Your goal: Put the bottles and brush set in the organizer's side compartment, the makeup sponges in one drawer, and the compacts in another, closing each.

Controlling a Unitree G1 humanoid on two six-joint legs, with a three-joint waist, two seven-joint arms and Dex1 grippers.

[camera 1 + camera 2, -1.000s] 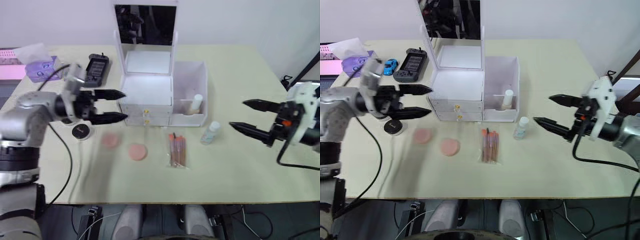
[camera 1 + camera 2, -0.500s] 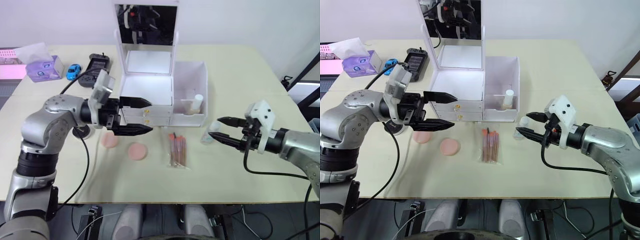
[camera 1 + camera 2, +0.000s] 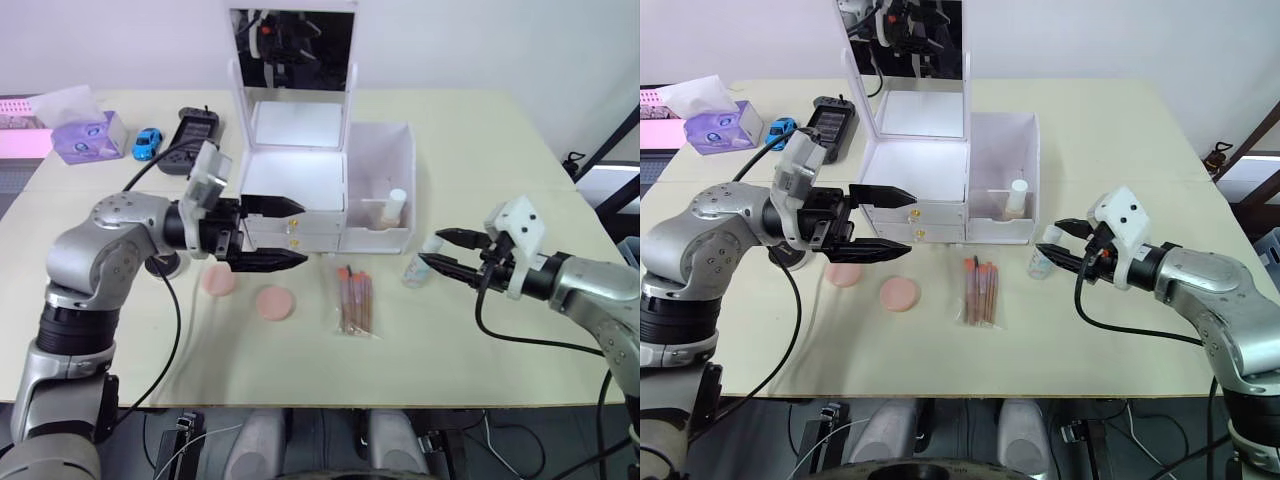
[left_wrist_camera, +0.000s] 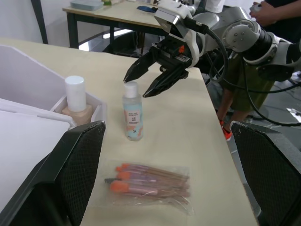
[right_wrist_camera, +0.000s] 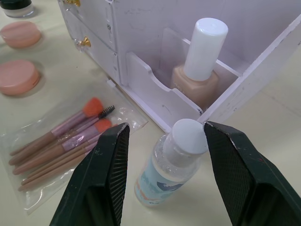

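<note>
upright clear bottle, white cap, teal label

compact: mostly hidden behind left arm, just a sliver beside the left gripper. Second compact cut off by the right wrist view's edge, lid mark not readable there. Beige bottle: lower half hidden by the side compartment wall. Teal-label bottle: label print too small to read. Sponge partly covered by the left gripper's lower finger. Game console partly behind the left wrist housing.
</note>
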